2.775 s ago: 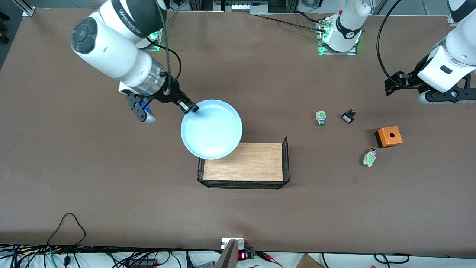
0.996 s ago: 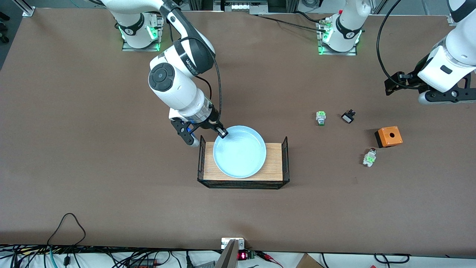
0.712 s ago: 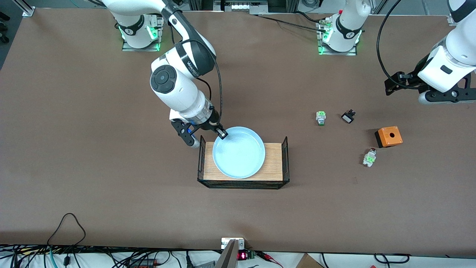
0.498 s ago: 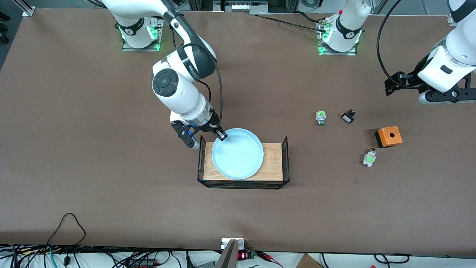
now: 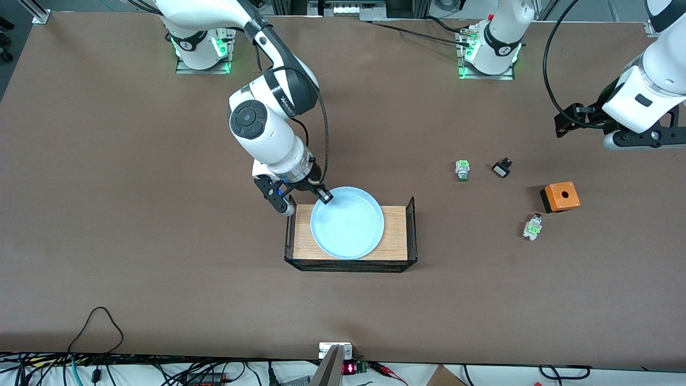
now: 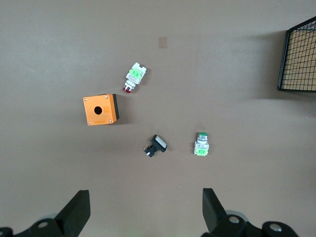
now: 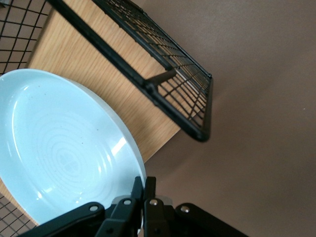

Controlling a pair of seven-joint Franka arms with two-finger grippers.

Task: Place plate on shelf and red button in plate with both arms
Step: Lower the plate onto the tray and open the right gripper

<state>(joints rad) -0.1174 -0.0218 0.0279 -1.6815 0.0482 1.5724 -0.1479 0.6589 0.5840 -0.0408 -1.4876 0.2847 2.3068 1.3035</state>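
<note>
The pale blue plate (image 5: 347, 222) lies level in the wire-sided rack (image 5: 394, 230), over its wooden floor. I cannot tell whether it rests on the wood. My right gripper (image 5: 324, 195) is shut on the plate's rim at the edge toward the robots' bases. The right wrist view shows the fingers (image 7: 143, 185) pinching the rim of the plate (image 7: 64, 148). The red button (image 5: 532, 226) lies on the table toward the left arm's end, also in the left wrist view (image 6: 134, 77). My left gripper (image 5: 563, 124) waits open and empty high above that end (image 6: 145, 212).
An orange box with a black hole (image 5: 560, 197) sits beside the red button. A white-and-green switch with a green end (image 5: 462, 170) and a small black part (image 5: 501, 168) lie farther from the front camera. The rack's mesh end walls (image 5: 411, 228) stand upright.
My right gripper carried the plate from above the rack's corner down into the rack, then shifted it slightly toward the left arm's end. The left arm has not moved.
</note>
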